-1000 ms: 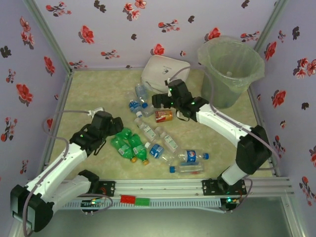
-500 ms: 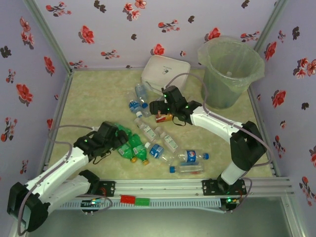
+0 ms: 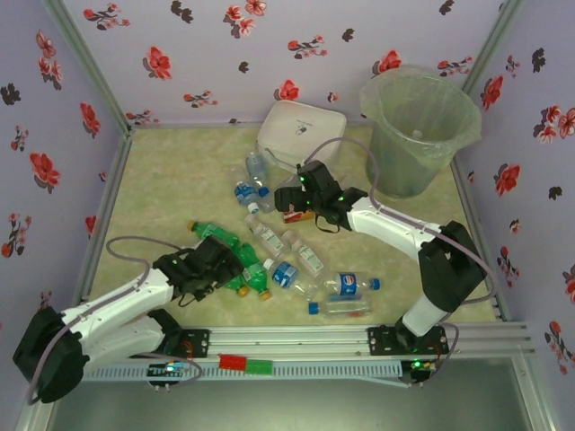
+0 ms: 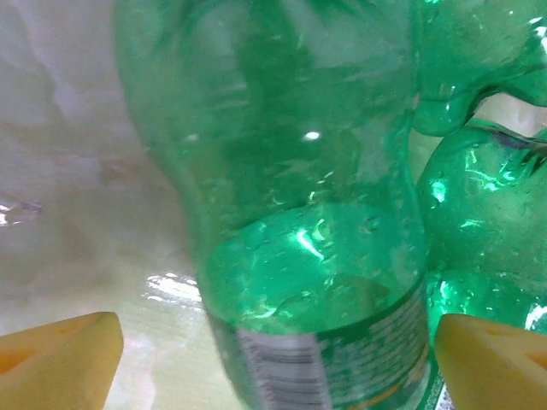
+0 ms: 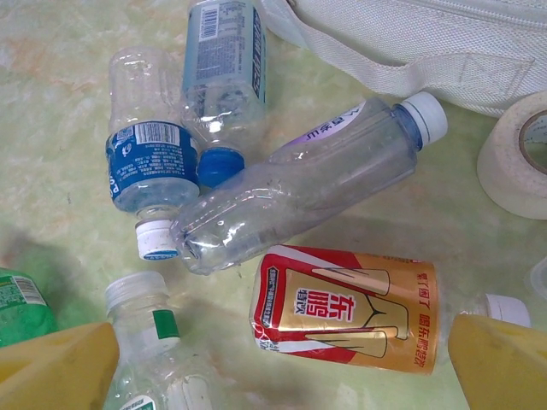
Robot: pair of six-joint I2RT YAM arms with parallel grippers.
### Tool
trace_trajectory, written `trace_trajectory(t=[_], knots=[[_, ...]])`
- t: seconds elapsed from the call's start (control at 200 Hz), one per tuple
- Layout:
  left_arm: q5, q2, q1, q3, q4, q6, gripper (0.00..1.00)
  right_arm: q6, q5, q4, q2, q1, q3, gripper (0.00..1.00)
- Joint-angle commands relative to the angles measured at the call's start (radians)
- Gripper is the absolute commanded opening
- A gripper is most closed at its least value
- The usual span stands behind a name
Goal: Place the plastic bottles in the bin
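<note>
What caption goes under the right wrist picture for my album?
Open right gripper above a red-and-gold bottle, among clear bottles, beside a tape roll.

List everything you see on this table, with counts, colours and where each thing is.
Green bottles: at least three, green with yellow caps, front left, clustered.
Clear bottles: about eight, clear, some blue labels, scattered mid-table.
Red-gold bottle: one, red and gold, centre, lying down.
Box: one, white, back centre.
Tape roll: one, off-white, beside box.
Bin: one, grey-green, bag-lined, back right.
Left gripper: one, yellow-tipped, open astride a green bottle.
Right gripper: one, yellow-tipped, open over red-gold bottle.
</note>
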Motion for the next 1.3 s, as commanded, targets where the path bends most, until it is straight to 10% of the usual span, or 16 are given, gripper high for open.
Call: trace_trajectory(t=[0.0, 0.645, 0.985, 1.295], knots=[[0.000, 0.025, -0.007, -0.034, 0.032, -0.016, 0.89, 0.018, 0.025, 0.019, -0.023, 0.002, -0.012, 1.00], [-0.187, -0.124, -0.004, -0.066, -0.049, 0.040, 0.48, 0.033, -0.001, 0.040, -0.025, 0.002, -0.014, 1.00], [-0.254, -0.232, 0.110, 0.154, 0.116, 0.556, 0.36, 0.020, -0.035, 0.043, -0.086, -0.001, -0.014, 1.00], [0.022, -0.040, 0.149, 0.227, 0.624, 0.867, 0.30, 0.059, -0.252, 0.185, -0.201, -0.031, -0.042, 1.00]])
